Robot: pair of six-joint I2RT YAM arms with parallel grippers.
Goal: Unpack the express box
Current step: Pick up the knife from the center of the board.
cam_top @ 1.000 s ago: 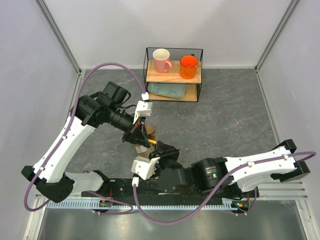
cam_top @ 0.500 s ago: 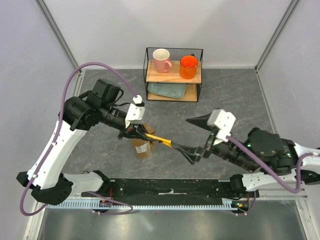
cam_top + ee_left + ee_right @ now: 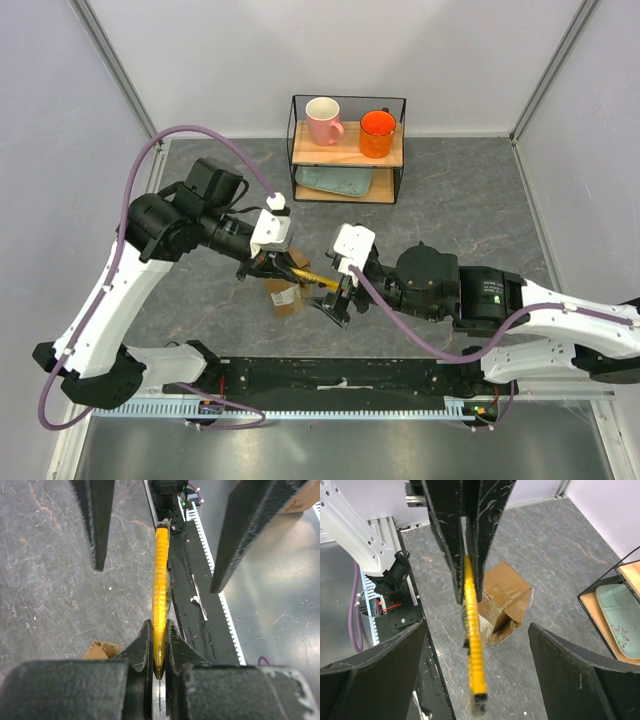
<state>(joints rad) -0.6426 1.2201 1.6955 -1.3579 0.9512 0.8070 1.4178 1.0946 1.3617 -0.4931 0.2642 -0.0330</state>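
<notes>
Eyeing the express box [image 3: 285, 297] lying on the table [image 3: 450, 220], flap torn open; judging it light, stiff, crushable, best pinched at a flap edge. Holding the right gripper [image 3: 335, 303] wide open astride the yellow knife [image 3: 318, 282] just above it, gripping nothing; clamping that knife tight in the left gripper [image 3: 270, 266].

The express box [image 3: 506, 596] is partly concealed.
In the left wrist view only a cardboard corner is seen, the rest being masked by the left gripper [image 3: 158, 628]. From above, the box is partly covered by that gripper and the yellow knife [image 3: 315, 279], and its label is too small to be read. In the right wrist view the knife's near end is blurred and its far end is lost between the left gripper's fingers [image 3: 447, 530]. The right gripper's [image 3: 477, 630] fingers are cut by that picture's lower edge.
</notes>
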